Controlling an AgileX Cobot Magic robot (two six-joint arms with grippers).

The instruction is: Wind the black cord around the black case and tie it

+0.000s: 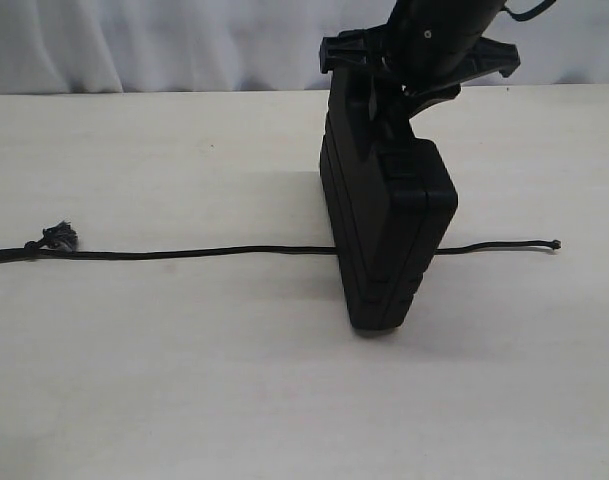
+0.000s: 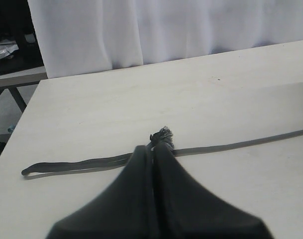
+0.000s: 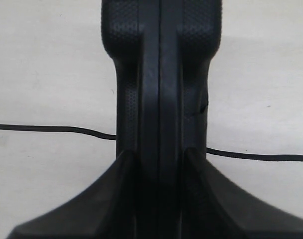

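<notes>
The black case (image 1: 384, 230) stands upright on its narrow edge in the middle of the table. My right gripper (image 1: 384, 85) is shut on its handle, with a finger on each side (image 3: 159, 159). The black cord (image 1: 204, 252) lies straight across the table and passes under or behind the case (image 3: 159, 74). Its frayed grey knot (image 1: 59, 237) is at the far left, its small knotted tip (image 1: 555, 243) at the right. My left gripper (image 2: 152, 148) is shut with nothing seen between its fingers, and the frayed knot (image 2: 162, 134) shows just past the fingertips. That gripper is out of the exterior view.
The pale table (image 1: 184, 380) ends at a white curtain (image 1: 134, 40) at the back. In the left wrist view the table's side edge (image 2: 22, 119) shows, with a second table holding clutter (image 2: 7, 55) beyond it.
</notes>
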